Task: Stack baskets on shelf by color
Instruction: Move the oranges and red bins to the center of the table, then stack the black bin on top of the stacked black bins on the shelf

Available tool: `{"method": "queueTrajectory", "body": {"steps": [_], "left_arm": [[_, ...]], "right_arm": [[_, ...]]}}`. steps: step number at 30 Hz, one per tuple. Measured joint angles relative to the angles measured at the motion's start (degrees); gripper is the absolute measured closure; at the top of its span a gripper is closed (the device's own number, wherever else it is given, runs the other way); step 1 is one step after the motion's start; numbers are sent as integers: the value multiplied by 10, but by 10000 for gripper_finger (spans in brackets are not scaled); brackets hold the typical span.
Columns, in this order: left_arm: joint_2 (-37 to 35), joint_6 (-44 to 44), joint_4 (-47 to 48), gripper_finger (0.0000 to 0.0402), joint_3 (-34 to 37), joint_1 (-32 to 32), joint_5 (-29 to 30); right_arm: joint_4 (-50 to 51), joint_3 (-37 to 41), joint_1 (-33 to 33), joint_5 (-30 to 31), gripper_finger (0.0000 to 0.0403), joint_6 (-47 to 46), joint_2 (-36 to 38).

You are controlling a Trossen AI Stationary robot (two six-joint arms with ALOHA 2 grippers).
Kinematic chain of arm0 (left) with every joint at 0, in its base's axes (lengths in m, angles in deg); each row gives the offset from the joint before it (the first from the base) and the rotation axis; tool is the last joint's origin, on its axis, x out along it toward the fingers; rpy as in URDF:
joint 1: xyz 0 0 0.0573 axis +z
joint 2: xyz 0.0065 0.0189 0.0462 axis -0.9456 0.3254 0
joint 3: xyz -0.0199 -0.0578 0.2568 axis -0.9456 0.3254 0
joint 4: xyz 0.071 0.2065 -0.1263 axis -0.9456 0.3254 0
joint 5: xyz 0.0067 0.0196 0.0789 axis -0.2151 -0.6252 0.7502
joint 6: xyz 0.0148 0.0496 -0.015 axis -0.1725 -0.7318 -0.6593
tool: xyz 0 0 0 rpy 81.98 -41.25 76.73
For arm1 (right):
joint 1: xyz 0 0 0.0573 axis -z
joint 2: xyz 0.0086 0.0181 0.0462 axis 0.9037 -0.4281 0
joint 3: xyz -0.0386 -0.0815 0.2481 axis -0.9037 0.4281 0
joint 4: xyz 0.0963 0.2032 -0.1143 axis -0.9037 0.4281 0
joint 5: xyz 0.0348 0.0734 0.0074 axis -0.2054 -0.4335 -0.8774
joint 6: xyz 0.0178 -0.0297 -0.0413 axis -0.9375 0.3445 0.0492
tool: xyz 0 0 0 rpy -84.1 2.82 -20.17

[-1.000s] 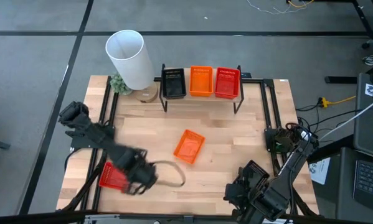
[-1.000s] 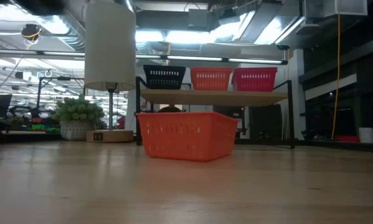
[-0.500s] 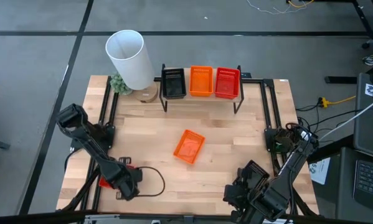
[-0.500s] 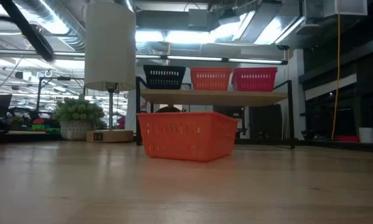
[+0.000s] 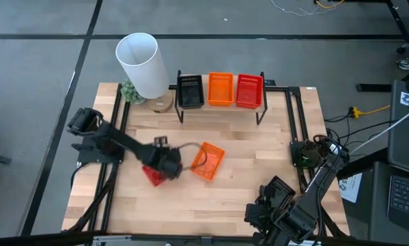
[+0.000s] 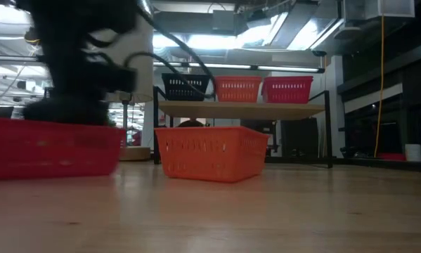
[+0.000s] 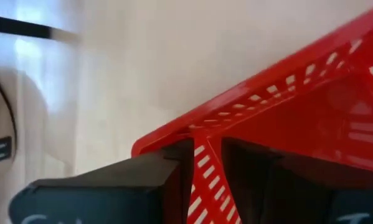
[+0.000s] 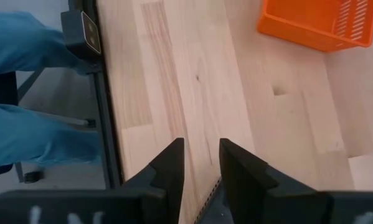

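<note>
- High: straight down over the whole tabletop, far off.
- Low: at tabletop level, facing the shelf, also seen upper centre in high.
- Left wrist: pressed close against a red basket.
- Right wrist: angled down over tabletop; orange basket shared with both.

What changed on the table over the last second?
The left gripper, shut on the red basket's wall, carried it from the table's near-left corner toward the middle, beside the loose orange basket. That basket, the three baskets on the shelf and the parked right gripper stayed put.
</note>
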Motion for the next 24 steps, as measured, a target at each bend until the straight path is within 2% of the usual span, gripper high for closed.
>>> {"method": "queueTrajectory", "body": {"steps": [5,11,15,18,22,24], "left_arm": [[-14,-42,-21,327,-31,55,-4],[-76,-88,30,327,-125,47,-4],[-121,-60,117,327,-178,21,-8],[-150,-22,146,327,-198,-9,-24],[-193,1,161,327,-200,-63,-25],[-210,17,166,327,-200,-89,-25]], "right_arm": [[-2,0,0,0,302,0,0],[1,0,0,-20,302,-45,0],[7,0,-10,-79,302,-149,-1],[7,18,-26,-91,302,-220,-1],[14,84,-36,-108,302,-302,-2],[10,125,-31,-158,302,-341,-2]]}}
